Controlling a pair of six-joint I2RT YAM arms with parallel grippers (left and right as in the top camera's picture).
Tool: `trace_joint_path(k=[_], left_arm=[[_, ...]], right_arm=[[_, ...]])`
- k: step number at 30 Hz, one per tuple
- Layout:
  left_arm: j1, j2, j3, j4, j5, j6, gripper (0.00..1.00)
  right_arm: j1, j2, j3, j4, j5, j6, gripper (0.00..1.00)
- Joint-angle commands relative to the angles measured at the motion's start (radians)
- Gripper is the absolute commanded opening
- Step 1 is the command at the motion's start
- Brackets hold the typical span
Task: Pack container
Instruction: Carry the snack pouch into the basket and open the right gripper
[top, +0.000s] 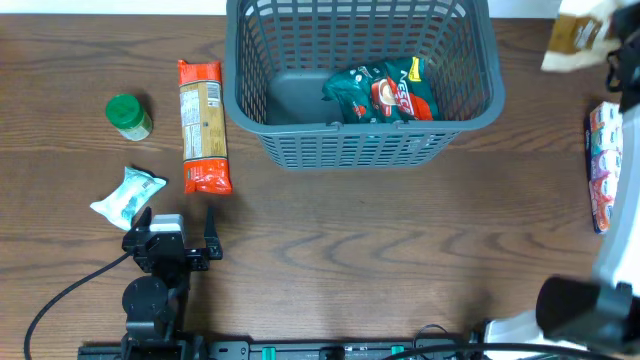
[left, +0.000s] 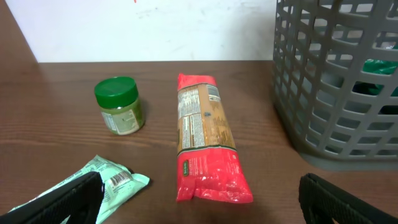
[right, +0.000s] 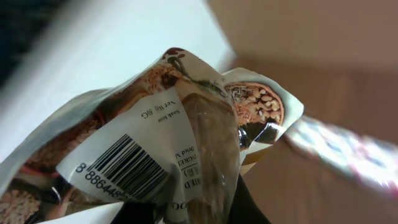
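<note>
Container (top: 360, 150) is sitting far centre, green bag (top: 385, 92) lying inside; right gripper (right: 186, 208) is clamping a snack pouch (top: 578, 35) up at far right, so I'm reading this as mid-transfer; next move is calling for travel left over the rim, then release; left gripper (top: 178, 226) is resting near left, jaws spread, empty, near the pasta packet (top: 203, 125).

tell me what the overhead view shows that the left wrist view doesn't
Only overhead: the snack pouch, blurred at the far right, the multicoloured pack on the right edge, and the green bag seen whole inside the container. Clearer in left wrist: the white wall behind the table and the barcode on the pale green packet. Both: the green-lidded jar, the long red packet, the pale green packet and the container.
</note>
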Motion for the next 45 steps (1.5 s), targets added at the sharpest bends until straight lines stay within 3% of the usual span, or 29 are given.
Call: trace_joint_path(k=[1,4,9,15,18,33,42,43,44,45], left_arm=[[0.005,-0.006,-0.024,-0.010,0.006,0.007,0.99],[0.005,-0.006,-0.024,-0.010,0.006,0.007,0.99],[0.005,-0.006,-0.024,-0.010,0.006,0.007,0.99],[0.005,-0.006,-0.024,-0.010,0.006,0.007,0.99],[0.005,-0.006,-0.024,-0.010,0.006,0.007,0.99],[0.005,-0.006,-0.024,-0.010,0.006,0.007,0.99],[0.005,-0.006,-0.024,-0.010,0.006,0.007,0.99],[0.005,-0.006,-0.024,-0.010,0.006,0.007,0.99],[0.005,-0.006,-0.024,-0.010,0.006,0.007,0.99],[0.005,-0.006,-0.024,-0.010,0.006,0.007,0.98]], right_arm=[[0.072,-0.103,0.024,0.068,0.009,-0.191,0.01],[0.134,-0.145,0.024,0.126,-0.023,-0.243,0.01],[0.272,-0.151,0.024,0.201,-0.173,-0.447,0.02],[0.473,-0.116,0.023,0.224,-0.167,-0.687,0.01],[0.545,-0.076,0.023,0.219,-0.102,-0.726,0.01],[0.582,0.203,0.023,0.061,-0.127,-0.660,0.01],[0.582,0.254,0.023,-0.014,-0.141,-0.597,0.01],[0.582,0.254,0.023,-0.018,-0.141,-0.597,0.03],[0.582,0.254,0.023,-0.022,-0.141,-0.597,0.18],[0.582,0.254,0.023,-0.031,-0.142,-0.597,0.52]])
